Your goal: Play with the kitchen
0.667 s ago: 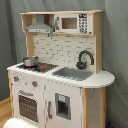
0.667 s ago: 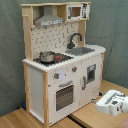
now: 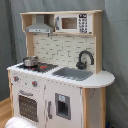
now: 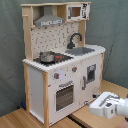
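Low at the second exterior view's right edge, the arm's white gripper [image 4: 102, 106] hangs just above the wooden floor [image 4: 87, 117], and its fingers cannot be made out well enough to tell whether they are spread or pressed together. Up and to the second exterior view's left of the fingers stands the kitchen [image 4: 57, 65], a tall white and light-wood toy unit set upright against a grey curtain [image 4: 115, 30]; the gripper is near its front lower corner but apart from it. Nearest the fingers is the tall cabinet door [image 4: 91, 75] with a dark panel, and beyond that the oven door [image 4: 64, 96] with two red-centred knobs [image 4: 56, 76] above it. On the worktop [image 3: 100, 80] a small metal pot [image 4: 46, 56] sits on the red-ringed black stovetop [image 3: 45, 66], beside the grey sink [image 3: 74, 73] with its curved black faucet [image 3: 85, 59]. Higher up are the grey hood [image 3: 39, 27] and the microwave [image 3: 72, 23] on the top shelf. In the first exterior view a pale rounded shape [image 3: 19, 123] shows at the bottom edge below the oven door, possibly part of the arm.
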Tool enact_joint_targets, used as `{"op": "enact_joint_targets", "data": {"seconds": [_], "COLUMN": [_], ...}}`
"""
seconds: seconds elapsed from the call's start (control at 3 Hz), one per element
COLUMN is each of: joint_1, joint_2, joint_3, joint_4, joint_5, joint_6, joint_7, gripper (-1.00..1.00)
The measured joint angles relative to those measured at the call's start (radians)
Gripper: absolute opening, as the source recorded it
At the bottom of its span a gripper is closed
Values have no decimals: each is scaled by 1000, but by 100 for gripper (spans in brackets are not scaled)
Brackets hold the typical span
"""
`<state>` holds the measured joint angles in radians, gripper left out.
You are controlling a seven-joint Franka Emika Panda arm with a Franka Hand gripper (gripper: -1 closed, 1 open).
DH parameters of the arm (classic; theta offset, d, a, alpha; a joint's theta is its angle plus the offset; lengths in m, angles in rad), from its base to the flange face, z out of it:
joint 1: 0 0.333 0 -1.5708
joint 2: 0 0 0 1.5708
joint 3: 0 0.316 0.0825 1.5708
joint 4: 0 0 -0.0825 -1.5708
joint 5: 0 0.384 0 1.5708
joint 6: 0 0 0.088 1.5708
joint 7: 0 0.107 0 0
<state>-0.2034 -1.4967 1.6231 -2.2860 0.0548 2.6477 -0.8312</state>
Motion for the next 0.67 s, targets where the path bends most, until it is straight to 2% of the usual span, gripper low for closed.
{"op": "enact_joint_targets", "data": {"seconds": [0.67], "joint_1": [-175], "joint_2": [0], "joint_3": [-1], "joint_4": [144], "joint_5": [0], "joint_6": [0], "joint_7": [-1], "gripper": [100]}}
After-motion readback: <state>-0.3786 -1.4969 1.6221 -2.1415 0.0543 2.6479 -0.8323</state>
